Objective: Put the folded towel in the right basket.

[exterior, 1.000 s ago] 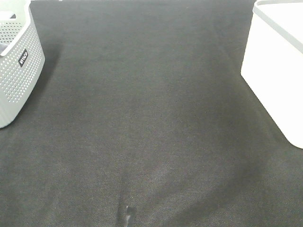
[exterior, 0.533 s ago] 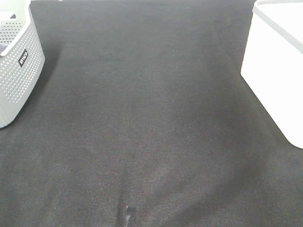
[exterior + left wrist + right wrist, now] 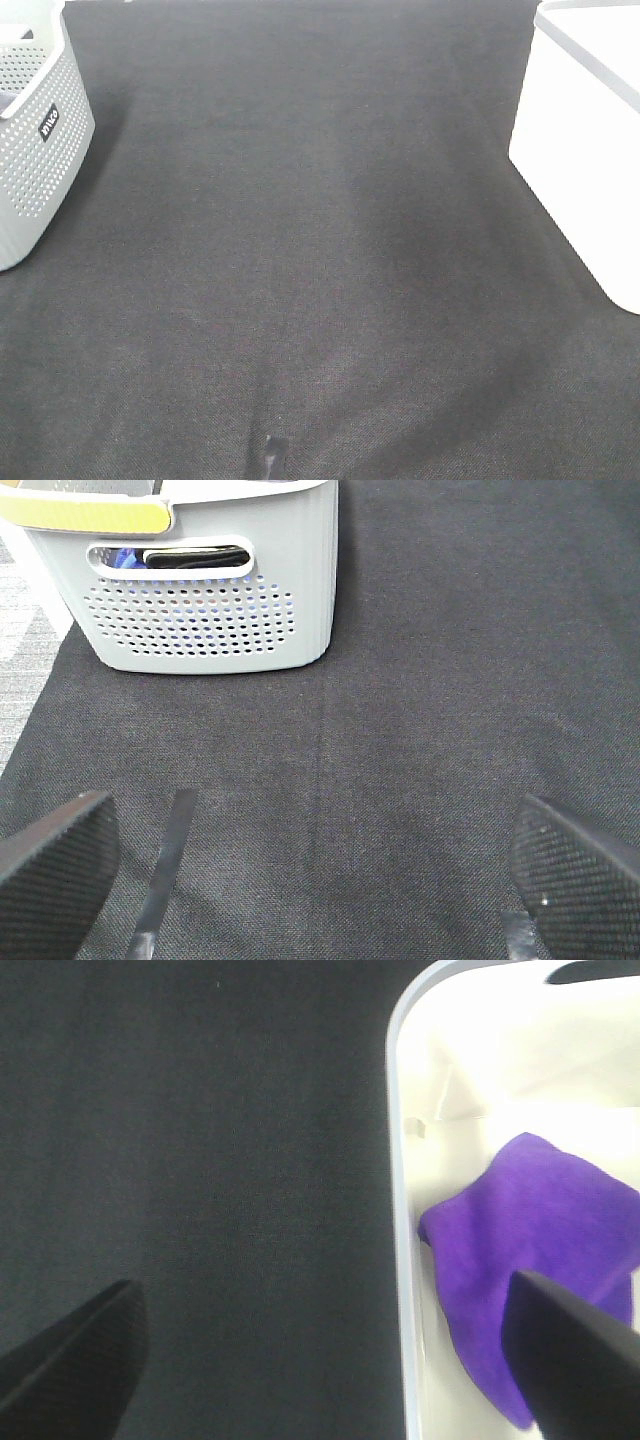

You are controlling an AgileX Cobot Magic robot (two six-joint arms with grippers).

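The purple towel point(image 3: 535, 1290) lies inside the white right basket point(image 3: 400, 1210), seen only in the right wrist view. That basket point(image 3: 585, 150) stands at the right edge of the exterior high view, its inside hidden there. My right gripper point(image 3: 330, 1360) is open and empty, above the basket's rim, one finger point(image 3: 70, 1370) over the cloth and the other point(image 3: 580, 1350) over the towel. My left gripper point(image 3: 320, 880) is open and empty, low over the black cloth, facing the grey basket point(image 3: 210, 600). Neither gripper shows in the exterior high view.
A grey perforated basket point(image 3: 35, 130) stands at the left edge and holds dark and blue items point(image 3: 185, 557). Black cloth point(image 3: 310, 250) covers the table between the two baskets. Bare grey table point(image 3: 25, 650) shows beside the cloth in the left wrist view.
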